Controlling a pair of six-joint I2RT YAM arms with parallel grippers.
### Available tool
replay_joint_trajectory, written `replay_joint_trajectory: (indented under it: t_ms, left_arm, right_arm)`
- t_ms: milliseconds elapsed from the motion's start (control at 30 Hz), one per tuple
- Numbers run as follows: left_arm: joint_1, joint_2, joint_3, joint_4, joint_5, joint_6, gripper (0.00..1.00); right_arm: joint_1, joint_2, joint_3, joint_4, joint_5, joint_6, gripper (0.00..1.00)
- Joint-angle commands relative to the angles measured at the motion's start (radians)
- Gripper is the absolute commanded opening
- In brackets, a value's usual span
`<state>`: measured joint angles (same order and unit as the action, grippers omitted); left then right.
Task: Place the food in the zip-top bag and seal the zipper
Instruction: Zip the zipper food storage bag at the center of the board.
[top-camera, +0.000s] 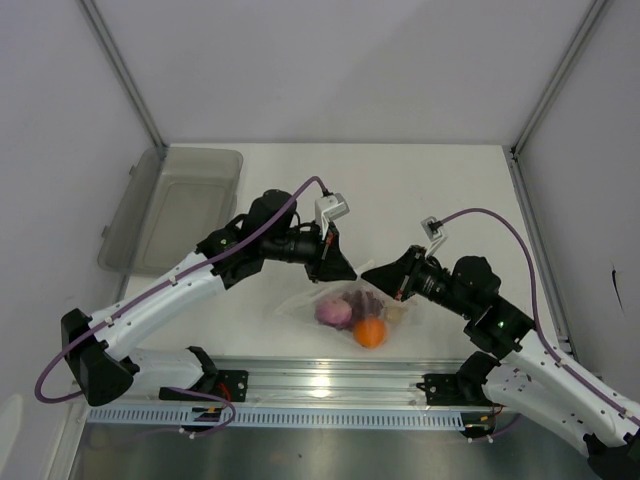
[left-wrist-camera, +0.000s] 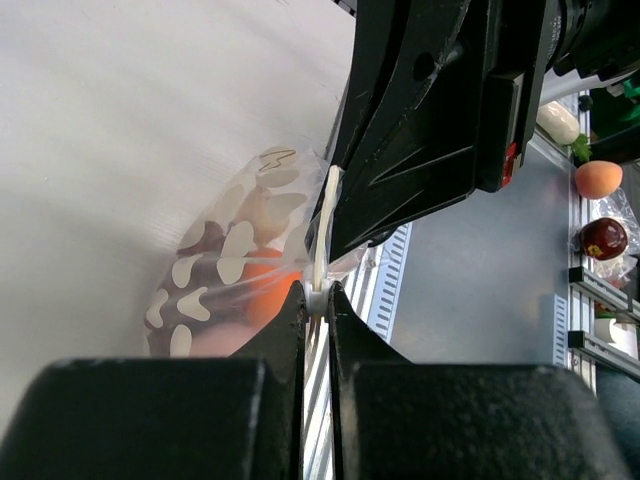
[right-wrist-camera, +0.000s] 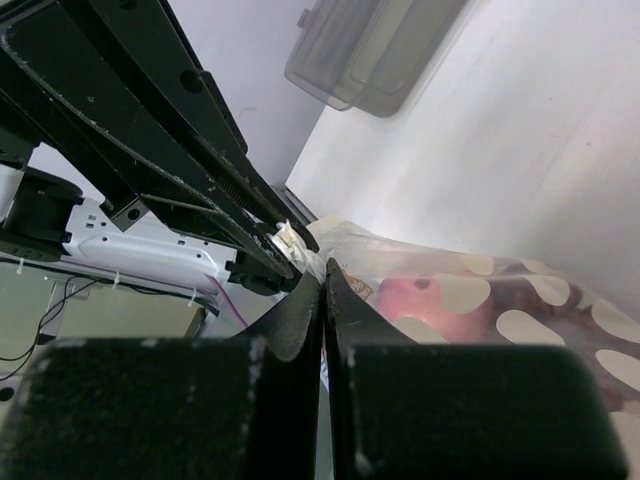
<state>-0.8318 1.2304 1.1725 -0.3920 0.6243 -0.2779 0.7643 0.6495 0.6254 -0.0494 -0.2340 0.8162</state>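
Observation:
The zip-top bag (top-camera: 345, 305) lies near the table's front edge, clear with white blotches (left-wrist-camera: 225, 275). Inside it are the orange (top-camera: 370, 333), the purple-red onion (top-camera: 333, 312) and dark berries (top-camera: 368, 299). The garlic is visible beside the orange. My left gripper (top-camera: 352, 275) is shut on the white zipper (left-wrist-camera: 320, 250) at the bag's upper edge; its jaws (left-wrist-camera: 318, 293) pinch the strip. My right gripper (top-camera: 367, 273) meets it tip to tip and is shut (right-wrist-camera: 324, 276) on the bag's mouth edge right beside the left fingers (right-wrist-camera: 200, 170). The onion (right-wrist-camera: 425, 300) shows pink through the plastic.
A grey translucent tub (top-camera: 175, 210) sits at the table's far left. The aluminium rail (top-camera: 320, 385) with both arm bases runs along the near edge. Beyond the table edge, a peach-coloured fruit (left-wrist-camera: 598, 180) and a dark red one (left-wrist-camera: 603, 238) lie beside the rail.

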Motion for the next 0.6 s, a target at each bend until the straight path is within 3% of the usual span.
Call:
replay_joint_trajectory:
  t_ms: [0,567]
  left_arm:
    - [-0.004,-0.034,0.003,-0.07,-0.012,0.034,0.0]
    - [-0.004,-0.078,-0.034,-0.113,-0.051,0.057,0.01]
  right_arm:
    - [-0.016,-0.027,0.053,0.048,0.061,-0.02,0.0]
    - [-0.121,-0.037,0.12,-0.185,0.116,-0.157,0.0]
